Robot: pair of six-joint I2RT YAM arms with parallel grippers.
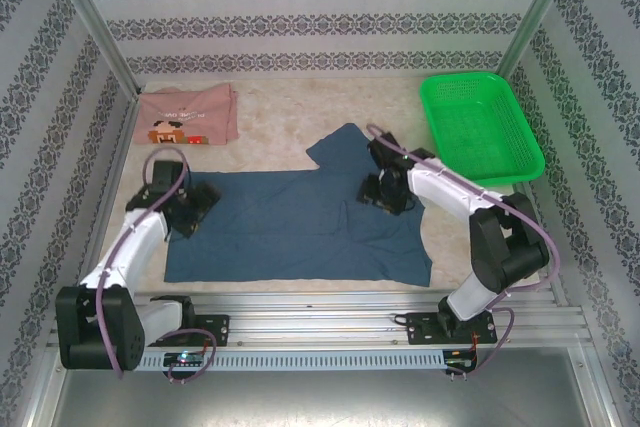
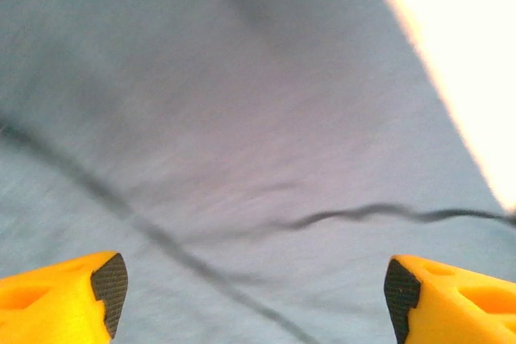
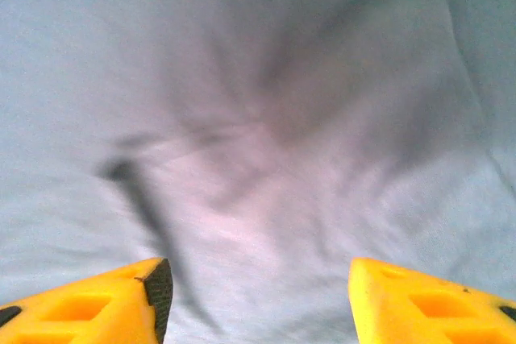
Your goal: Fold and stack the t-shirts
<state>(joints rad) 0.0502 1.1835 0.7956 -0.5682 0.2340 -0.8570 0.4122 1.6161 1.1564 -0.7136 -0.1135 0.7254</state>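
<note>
Lying spread beneath both: slate-blue t-shirt (image 1: pixel 300 222) | left fingers (image 2: pixel 56 300) wide, empty | right fingers (image 3: pixel 419 304) wide, empty

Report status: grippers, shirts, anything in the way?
Left gripper open, right gripper open, both low over the blue shirt, nothing held. Blue shirt spread out mid-table; pink shirt folded at far left. Green basket far right, off the cloth.

Green mesh basket (image 1: pixel 482 132) sits at the table's (image 1: pixel 300 112) far-right corner.
</note>
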